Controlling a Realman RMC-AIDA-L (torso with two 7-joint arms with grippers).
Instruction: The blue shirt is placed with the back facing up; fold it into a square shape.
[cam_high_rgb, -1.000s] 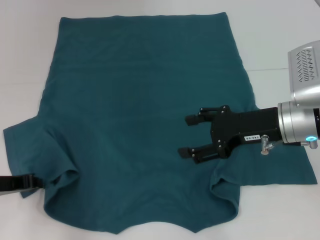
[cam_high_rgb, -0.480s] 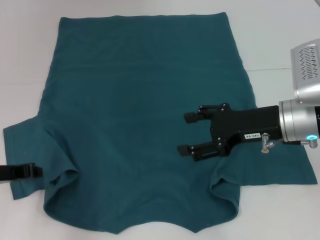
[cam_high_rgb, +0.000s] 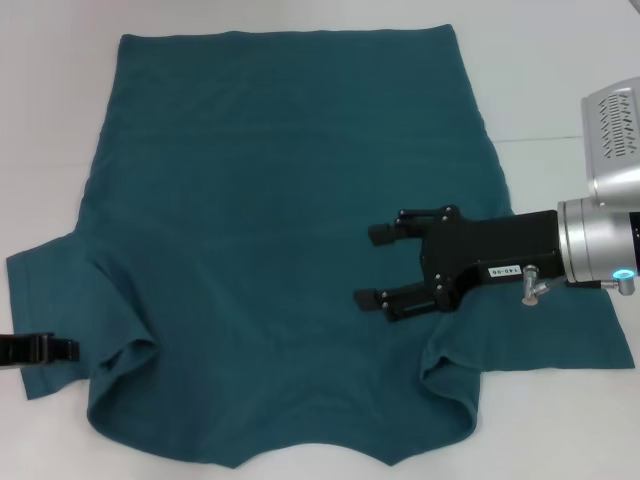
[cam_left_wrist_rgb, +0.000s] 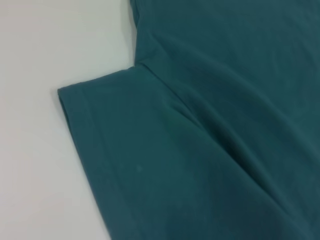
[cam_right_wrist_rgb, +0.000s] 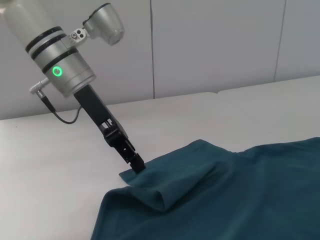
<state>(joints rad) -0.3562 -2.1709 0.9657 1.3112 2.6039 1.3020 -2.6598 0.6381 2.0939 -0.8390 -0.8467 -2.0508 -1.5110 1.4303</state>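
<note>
The table (cam_high_rgb: 40, 120) lies bare all round, so I have room on both flanks. The blue shirt (cam_high_rgb: 280, 200) is spread flat, its long axis running away from me, collar end nearest, both sleeves splayed outward. My right gripper (cam_high_rgb: 375, 268) hovers over the cloth just inside the right sleeve (cam_high_rgb: 560, 335), its 2 fingers well apart, holding nothing. My left gripper (cam_high_rgb: 55, 349) is over the left sleeve, well inside its outer hem; I cannot tell whether it grips.
</note>
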